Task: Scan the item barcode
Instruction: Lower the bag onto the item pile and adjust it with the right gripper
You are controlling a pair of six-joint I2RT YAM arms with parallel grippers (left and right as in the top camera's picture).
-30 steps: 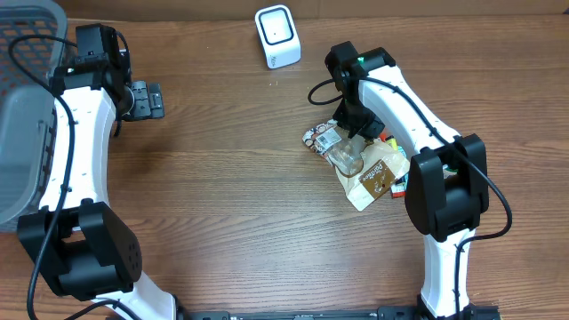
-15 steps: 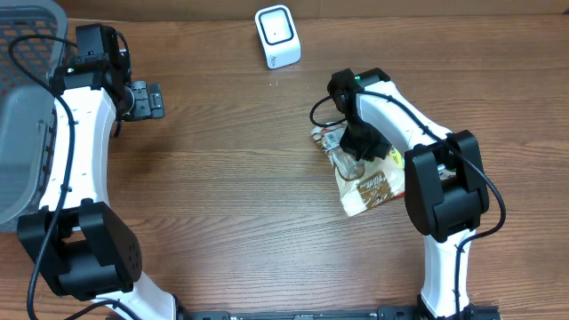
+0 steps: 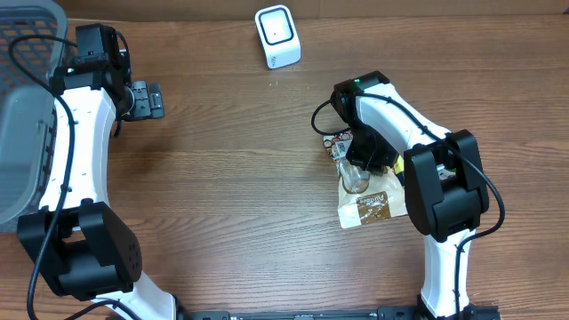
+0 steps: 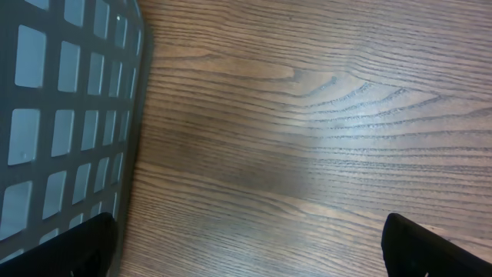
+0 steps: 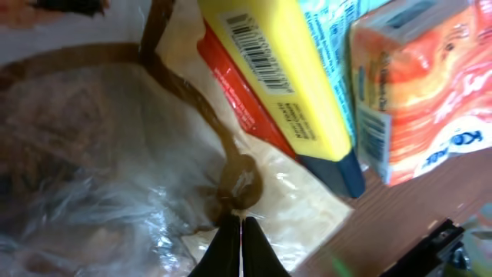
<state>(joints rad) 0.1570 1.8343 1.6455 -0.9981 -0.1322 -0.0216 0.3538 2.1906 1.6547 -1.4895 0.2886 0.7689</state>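
Right gripper [image 5: 241, 231] has swung down, dragging the clear bag [image 5: 92, 154] along; jaws pinch its thin film (light, floppy, slippery). Left gripper [image 3: 151, 100] jaws spread.

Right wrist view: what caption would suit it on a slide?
Tool pinched shut on a clear bag, beside a yellow box and orange pack.

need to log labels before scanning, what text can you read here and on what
"Kle": what the blue letters on the orange pack look like, cut off at the frame edge.
Barcode digits on the yellow box: too blurred to read.
Label on the brown bag: too small to read.
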